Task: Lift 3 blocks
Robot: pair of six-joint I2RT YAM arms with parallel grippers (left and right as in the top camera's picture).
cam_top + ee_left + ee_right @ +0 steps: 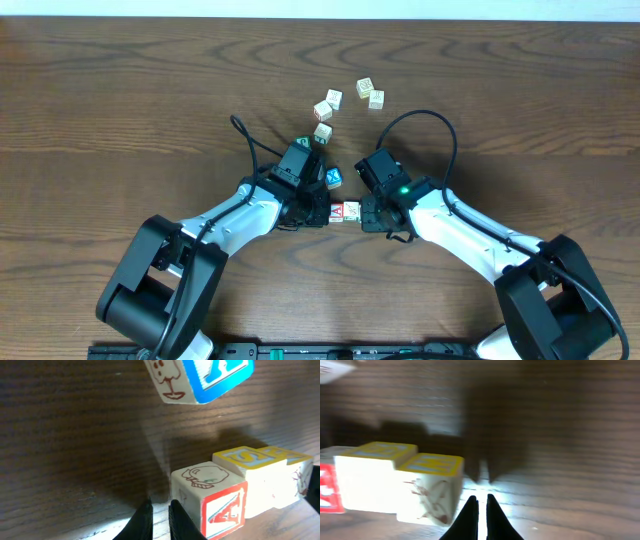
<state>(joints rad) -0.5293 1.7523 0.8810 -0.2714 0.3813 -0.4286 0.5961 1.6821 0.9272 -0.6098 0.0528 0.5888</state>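
Three blocks [345, 211] lie in a tight row between my two grippers. In the left wrist view the nearest block [225, 510] has a red "A" face, and behind it come two cream blocks [245, 457] with yellow tops. My left gripper [160, 510] is beside the "A" block, its right finger against the block's side, with a narrow gap and nothing between the fingers. At the other end of the row my right gripper [482, 505] is shut on nothing, next to a yellow-topped block [432, 490]. In the overhead view the left gripper [325, 213] and right gripper [368, 214] flank the row.
A blue-edged cube [334, 177] lies just behind the row, and is large at the top of the left wrist view [215, 377]. A green-faced cube [303, 143] is by the left arm. Several pale cubes [334, 98] are scattered farther back. The right arm's cable [440, 125] loops over the table.
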